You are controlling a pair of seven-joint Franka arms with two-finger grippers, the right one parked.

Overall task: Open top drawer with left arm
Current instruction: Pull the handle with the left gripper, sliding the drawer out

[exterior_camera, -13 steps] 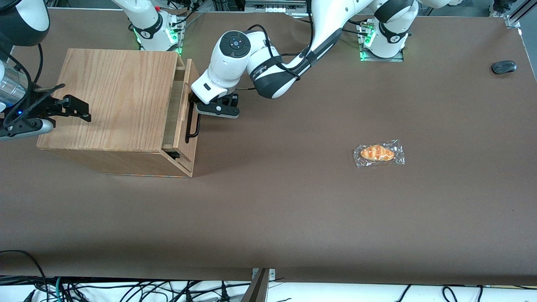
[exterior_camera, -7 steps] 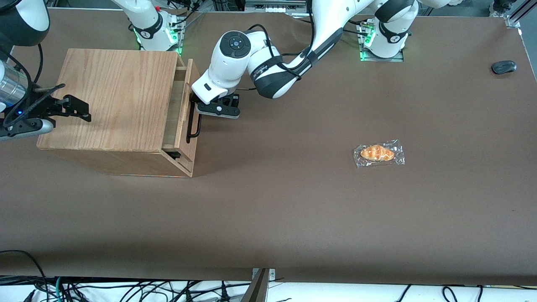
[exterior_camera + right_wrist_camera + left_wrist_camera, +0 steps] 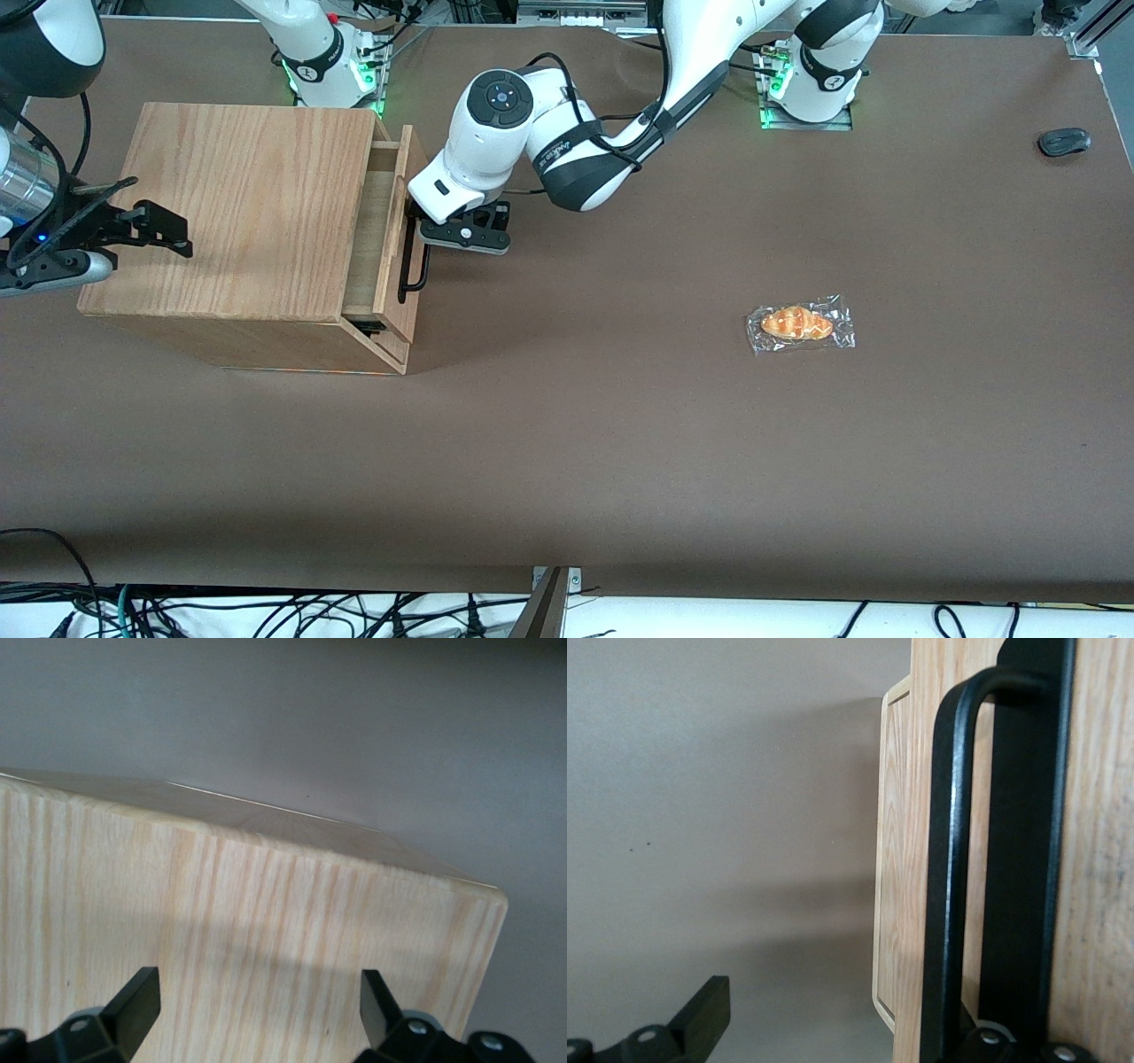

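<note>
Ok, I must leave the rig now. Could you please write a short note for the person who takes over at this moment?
Hand: the left arm's hand is at the top drawer's black bar handle, open; its fingers stand wide apart with the bar between them, not clamped.
Things: the top drawer sits in the wooden cabinet, toward the parked arm's end of the table.
Done: handle reached; the drawer stands out a little from the cabinet, showing a narrow gap.
Left: pull the drawer farther out, then let go of the handle.
Nearby: wrapped croissant lies on the table, well apart.
</note>
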